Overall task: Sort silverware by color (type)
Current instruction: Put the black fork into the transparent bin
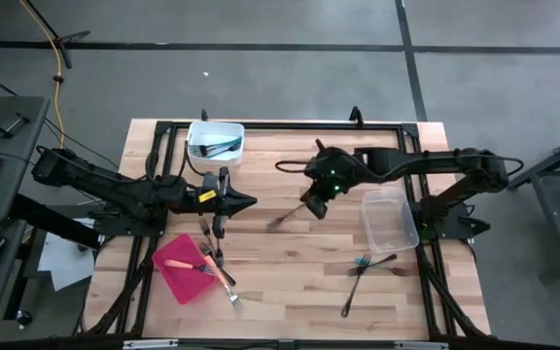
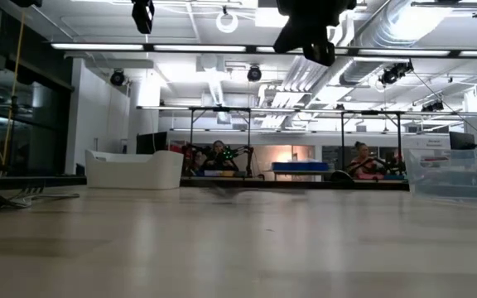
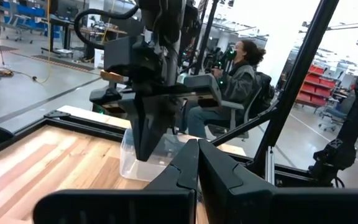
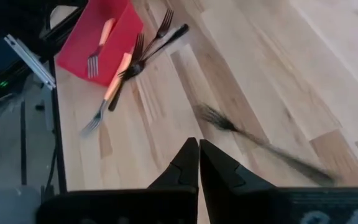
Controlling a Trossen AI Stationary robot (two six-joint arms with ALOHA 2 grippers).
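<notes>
2 pincers are both sitting together, gripping nothing: left pincer (image 1: 251, 202) over mid surface (image 1: 290, 282), right pincer (image 1: 314, 207) just beside a blurred dark fork (image 1: 282, 220). Sorting is looking partly done, judging from the layout: dark utensils are lying in the white tub (image 1: 215, 141), 1 orange fork on the red tray (image 1: 185, 267). You're still facing mixed forks (image 1: 214, 255) by the tray, loose ones (image 1: 367, 264) near the empty clear tub (image 1: 388, 219).
</notes>
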